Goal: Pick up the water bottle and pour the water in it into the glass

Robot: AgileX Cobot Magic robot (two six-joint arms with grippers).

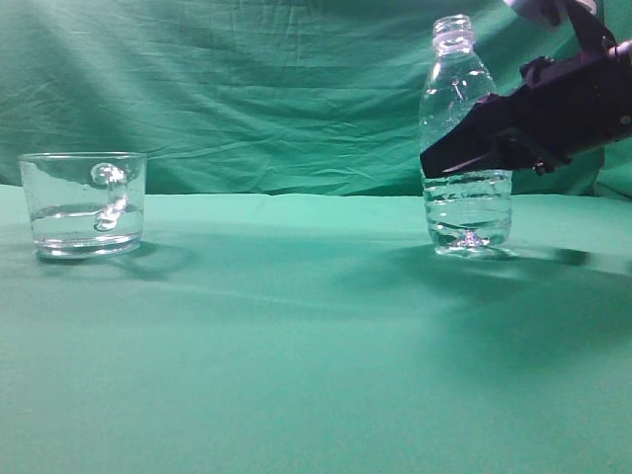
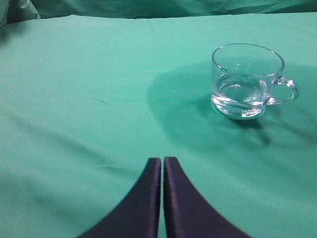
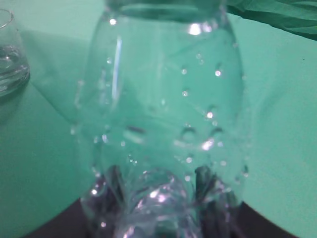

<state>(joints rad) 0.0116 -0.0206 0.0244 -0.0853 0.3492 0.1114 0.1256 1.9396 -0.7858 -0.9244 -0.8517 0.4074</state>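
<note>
The water bottle (image 1: 457,74) stands upright on the green cloth at the right, uncapped, with a little water (image 1: 468,209) in its ribbed base. My right gripper (image 1: 436,158) reaches in from the right and its jaws close around the bottle's middle. In the right wrist view the bottle (image 3: 163,94) fills the frame, with dark fingers (image 3: 157,198) on both sides of it. The glass (image 1: 84,197) stands at the far left, about a third full of water (image 1: 84,223). The left wrist view shows the glass (image 2: 247,64) ahead to the right. My left gripper (image 2: 162,162) is shut and empty.
A green cloth (image 1: 296,336) covers the table and a green backdrop (image 1: 247,89) hangs behind it. The glass's edge shows at the upper left of the right wrist view (image 3: 7,59). The left arm does not show in the exterior view.
</note>
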